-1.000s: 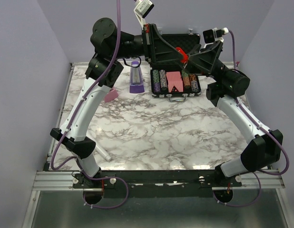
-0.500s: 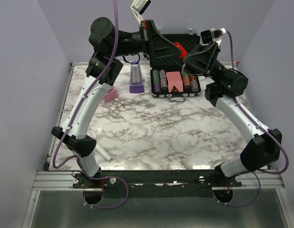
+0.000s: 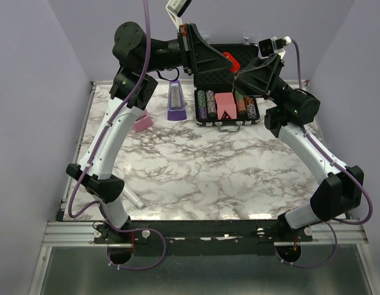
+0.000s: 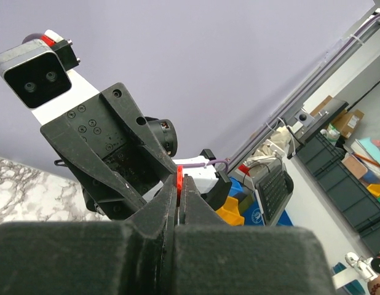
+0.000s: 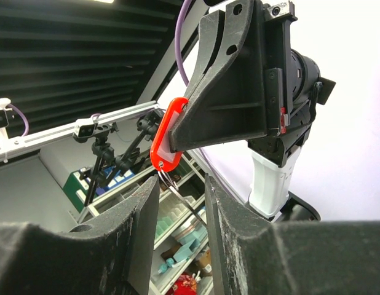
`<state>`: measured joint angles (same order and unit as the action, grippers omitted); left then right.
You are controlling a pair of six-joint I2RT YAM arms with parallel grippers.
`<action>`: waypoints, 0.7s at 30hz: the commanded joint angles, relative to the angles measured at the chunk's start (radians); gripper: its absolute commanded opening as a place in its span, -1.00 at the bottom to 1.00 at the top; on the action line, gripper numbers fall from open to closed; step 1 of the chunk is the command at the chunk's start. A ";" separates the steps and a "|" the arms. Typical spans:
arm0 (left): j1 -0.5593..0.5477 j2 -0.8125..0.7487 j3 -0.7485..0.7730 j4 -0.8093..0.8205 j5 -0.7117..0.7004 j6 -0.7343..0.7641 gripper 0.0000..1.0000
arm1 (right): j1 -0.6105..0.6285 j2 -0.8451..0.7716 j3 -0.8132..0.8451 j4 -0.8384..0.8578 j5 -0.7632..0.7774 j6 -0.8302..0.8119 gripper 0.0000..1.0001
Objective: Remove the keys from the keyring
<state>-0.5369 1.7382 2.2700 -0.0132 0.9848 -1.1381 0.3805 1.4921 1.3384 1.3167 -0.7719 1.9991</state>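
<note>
Both arms are raised above the far side of the table. My left gripper (image 3: 222, 58) (image 4: 179, 184) is shut on the red keyring (image 3: 232, 62) (image 4: 179, 177) (image 5: 166, 132), pinching its tag at the fingertips. Its thin metal ring (image 5: 168, 178) hangs off the tag's lower end. A slim silvery key (image 5: 190, 208) slants down from the ring into the gap of my right gripper (image 3: 240, 75) (image 5: 179, 184). The right jaws stand apart on either side of the key, and its lower end reaches the right finger (image 5: 222, 233).
Under the grippers lies an open black case (image 3: 227, 125) with poker chip stacks and a pink card block. A clear bottle with a purple base (image 3: 176, 102) stands left of it. A pink piece (image 3: 142, 123) and a white tube (image 3: 133, 198) lie by the left arm.
The right jaws have narrowed around the hanging key. The left gripper rose slightly, and the red tag moved a little up and left.
</note>
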 commanded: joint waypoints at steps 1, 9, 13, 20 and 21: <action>0.008 0.007 0.000 0.039 0.020 -0.011 -1.00 | 0.009 0.008 0.005 0.467 0.023 0.208 -0.15; 0.011 -0.003 -0.021 0.041 0.009 -0.003 -1.00 | 0.008 0.007 0.007 0.467 0.029 0.205 -0.32; 0.012 -0.025 -0.052 0.033 -0.001 0.014 -1.00 | 0.008 0.005 0.001 0.467 0.031 0.204 -0.43; 0.020 -0.065 -0.098 -0.010 -0.034 0.063 -1.00 | 0.009 0.000 -0.015 0.467 0.034 0.201 -0.48; 0.021 -0.074 -0.102 -0.011 -0.038 0.069 -1.00 | 0.008 0.000 -0.016 0.467 0.034 0.201 -0.48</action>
<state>-0.5247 1.7195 2.1906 0.0044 0.9749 -1.1141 0.3805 1.4940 1.3262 1.3151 -0.7639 1.9999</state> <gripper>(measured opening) 0.015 0.263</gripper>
